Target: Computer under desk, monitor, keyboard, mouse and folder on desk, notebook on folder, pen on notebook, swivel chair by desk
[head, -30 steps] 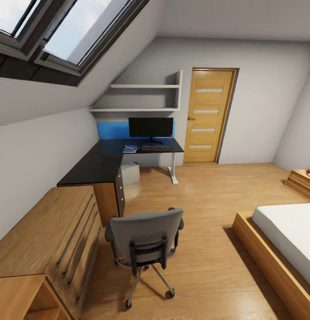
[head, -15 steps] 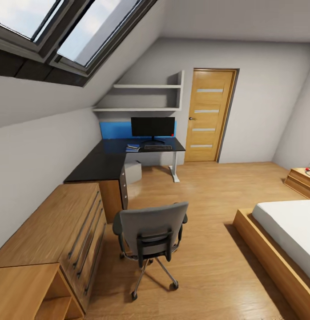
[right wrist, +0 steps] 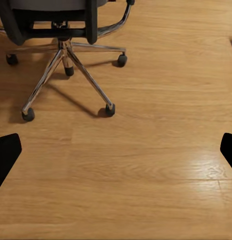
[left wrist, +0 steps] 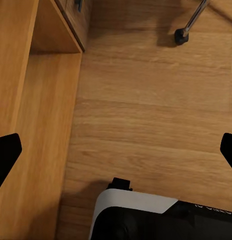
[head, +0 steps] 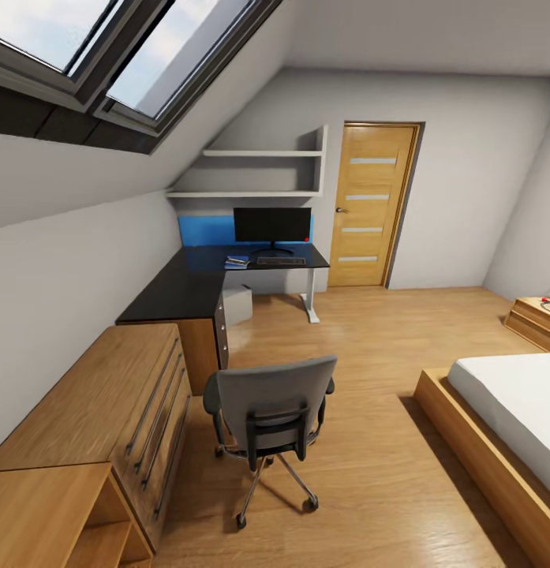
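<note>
Grey fabric marks the swivel chair (head: 271, 406), which stands on the wood floor (head: 369, 371) with its tall back turned toward me, so the seat surface is hidden. It is well apart from the far part of the desk (head: 197, 278) and near the desk's drawer end. In the right wrist view the chair's chrome base (right wrist: 71, 65) and casters show, while the seat is cut off at the frame edge.

On the far part of the desk, the monitor (head: 272, 226) stands upright before a blue wall panel (head: 203, 231). The keyboard (head: 280, 260) lies just in front of the monitor. Beside it lies a small stack with a blue layer, the folder (head: 236, 262); what rests on it is too small to tell apart. The mouse cannot be made out at this range. The computer (head: 237, 304) sits on the floor under the desk, partly hidden by the drawers.

A wooden dresser (head: 109, 402) stands near my left side, and a bed (head: 503, 418) is cut off at the right edge. A wooden door (head: 369, 205) stands shut on the far wall.

My left pincer (left wrist: 116, 150) is released, its fingertips (left wrist: 6, 152) at opposite frame edges above bare floor and the dresser's side. My right pincer (right wrist: 116, 150) is likewise released, holding nothing, with its fingertips (right wrist: 6, 150) spread wide.
</note>
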Controlling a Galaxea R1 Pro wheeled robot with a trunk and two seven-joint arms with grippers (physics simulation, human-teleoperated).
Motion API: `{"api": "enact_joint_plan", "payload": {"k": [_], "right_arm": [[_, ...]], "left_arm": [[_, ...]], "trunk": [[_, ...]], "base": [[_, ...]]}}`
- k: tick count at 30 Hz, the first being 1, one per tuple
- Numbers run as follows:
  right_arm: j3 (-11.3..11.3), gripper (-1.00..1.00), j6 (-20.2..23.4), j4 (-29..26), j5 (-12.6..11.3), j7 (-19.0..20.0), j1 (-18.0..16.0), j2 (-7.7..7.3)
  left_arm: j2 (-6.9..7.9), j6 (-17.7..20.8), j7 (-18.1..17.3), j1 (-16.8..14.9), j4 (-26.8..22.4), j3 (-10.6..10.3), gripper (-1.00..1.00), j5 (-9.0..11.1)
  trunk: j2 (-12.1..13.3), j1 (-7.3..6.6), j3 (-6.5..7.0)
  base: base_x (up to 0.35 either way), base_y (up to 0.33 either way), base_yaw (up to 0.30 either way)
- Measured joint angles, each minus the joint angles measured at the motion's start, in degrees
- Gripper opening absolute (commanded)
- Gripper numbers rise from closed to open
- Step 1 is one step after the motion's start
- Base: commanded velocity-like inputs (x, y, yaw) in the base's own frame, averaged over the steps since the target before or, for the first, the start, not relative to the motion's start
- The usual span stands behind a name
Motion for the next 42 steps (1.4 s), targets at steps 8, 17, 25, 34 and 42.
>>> {"api": "enact_joint_plan", "payload": {"k": [8,17,25,34,42], "right_arm": [[-0.10,1.00,-0.01,-0.11,-0.25,-0.29,-0.02,0.09],[-0.16,1.00,-0.03,-0.13,-0.20,-0.24,0.00,0.01],[-0.16,1.00,-0.04,-0.13,-0.19,-0.14,-0.03,0.01],[-0.16,1.00,-0.02,-0.13,-0.19,-0.14,0.01,0.01],[-0.14,1.00,-0.02,-0.13,-0.19,-0.11,0.00,0.01]], "left_arm": [[-0.56,-0.34,0.58,0.01,-0.18,-0.11,1.00,-0.13],[-0.66,-0.30,0.48,0.00,-0.18,-0.09,1.00,-0.11],[-0.79,0.00,0.44,0.00,-0.18,-0.17,1.00,-0.11],[-0.79,0.00,0.37,0.00,-0.18,-0.10,1.00,-0.11],[-0.88,0.11,0.35,0.00,-0.18,-0.14,1.00,-0.18]], "trunk": [[0.00,0.00,0.00],[0.00,0.00,-0.13],[-2.00,1.10,-1.03],[-5.62,3.08,-2.66],[-8.84,4.84,-4.11]], "base": [[0.000,0.000,0.130],[0.000,0.000,0.082],[0.000,0.000,0.001],[0.000,0.000,0.000],[0.000,0.000,0.000]]}}
